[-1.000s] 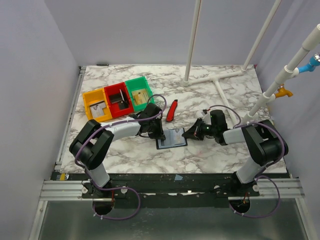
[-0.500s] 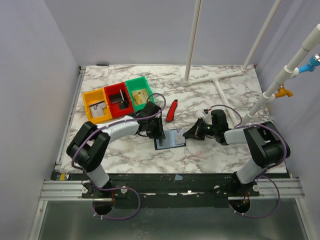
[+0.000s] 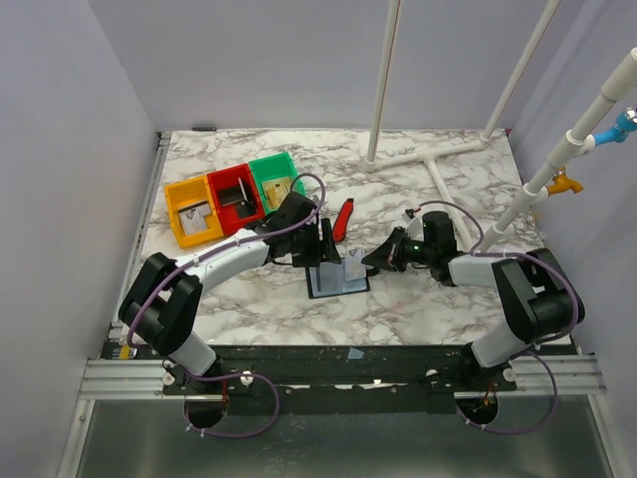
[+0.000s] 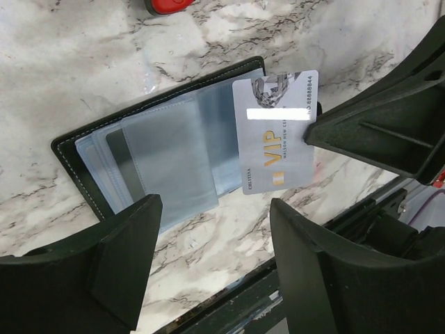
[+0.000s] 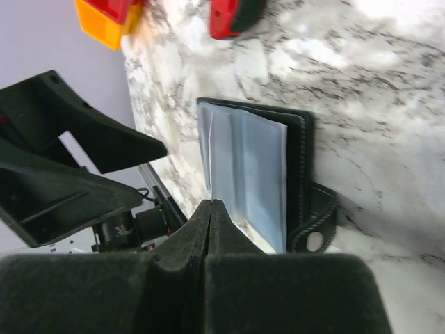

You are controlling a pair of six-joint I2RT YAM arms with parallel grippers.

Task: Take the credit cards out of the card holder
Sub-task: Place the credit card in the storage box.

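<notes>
Holder (image 4: 160, 153) open at counter centre, card (image 4: 274, 132) clenched in right jaws at its 3 o'clock edge, left jaws released above: you should bring the freed card up to the open left jaws.

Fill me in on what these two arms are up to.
The black card holder lies open on the marble table. The right gripper is shut on the edge of a grey VIP card, holding it at the holder's edge. It is fully clear of its pocket. The left gripper hovers open above the holder, touching nothing. A dark card seems to sit in a pocket.
</notes>
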